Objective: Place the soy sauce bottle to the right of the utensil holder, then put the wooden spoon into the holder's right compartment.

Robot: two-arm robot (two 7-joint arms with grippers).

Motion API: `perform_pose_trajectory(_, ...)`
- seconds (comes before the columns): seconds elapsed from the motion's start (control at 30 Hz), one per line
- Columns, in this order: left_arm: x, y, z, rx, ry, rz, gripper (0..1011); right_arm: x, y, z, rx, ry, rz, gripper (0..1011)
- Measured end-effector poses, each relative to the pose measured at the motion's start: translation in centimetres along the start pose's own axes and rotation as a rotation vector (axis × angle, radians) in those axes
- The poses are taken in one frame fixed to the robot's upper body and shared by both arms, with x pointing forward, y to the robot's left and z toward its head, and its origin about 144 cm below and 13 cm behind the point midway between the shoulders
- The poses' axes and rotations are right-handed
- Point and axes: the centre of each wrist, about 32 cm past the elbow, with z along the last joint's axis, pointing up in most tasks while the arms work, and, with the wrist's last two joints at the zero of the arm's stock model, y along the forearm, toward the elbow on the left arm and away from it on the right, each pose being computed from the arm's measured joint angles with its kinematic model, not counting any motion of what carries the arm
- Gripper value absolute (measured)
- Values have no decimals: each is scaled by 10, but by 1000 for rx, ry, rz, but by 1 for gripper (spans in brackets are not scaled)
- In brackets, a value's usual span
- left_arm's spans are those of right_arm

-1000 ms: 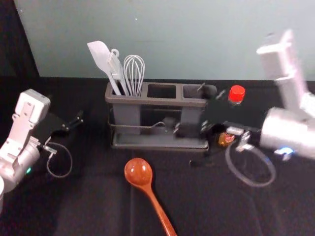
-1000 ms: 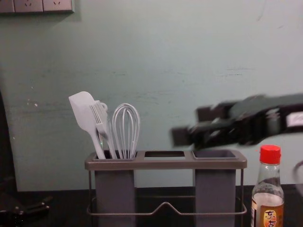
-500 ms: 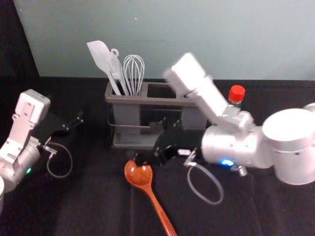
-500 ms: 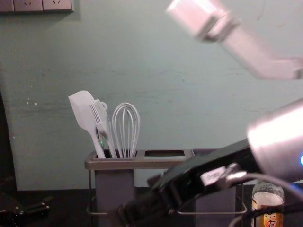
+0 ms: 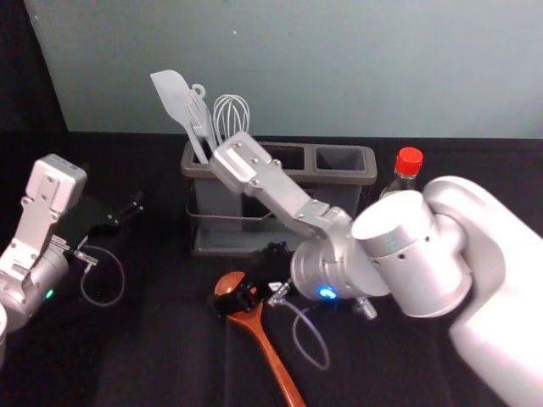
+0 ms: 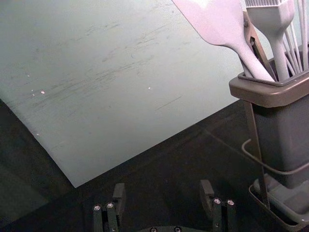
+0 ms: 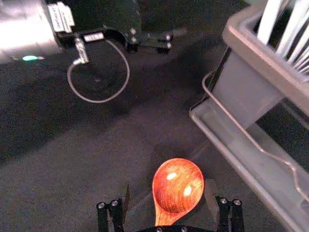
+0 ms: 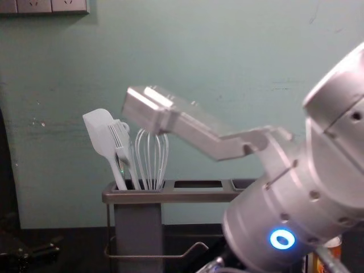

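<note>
Wide-jawed, the right gripper [image 7: 169, 184] straddled the spoon [image 5: 276, 369] (likely light, stiff, slick) at the holder's [image 5: 352, 177] seven o'clock; its neck [image 7: 165, 218] promised purchase; left gripper [image 6: 162, 186] gaped at nine.

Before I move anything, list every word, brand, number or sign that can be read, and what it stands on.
No text is legible.
Larger white sticker on the left arm: print too blurred to read.
Smaller white sticker there: too small to read.
Label on the soy sauce bottle: mostly hidden, unreadable.
</note>
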Motion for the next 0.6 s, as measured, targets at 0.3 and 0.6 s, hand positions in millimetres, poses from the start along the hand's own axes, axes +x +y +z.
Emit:
perform_pose_trajectory(0.3,0,0,0,0,0,0,1005,-4,14,-2,-47,80,-17,1002)
perform_pose_trajectory(0.6,0,0,0,0,0,0,1005,-5,21,-7,-55,149,-52,1002)
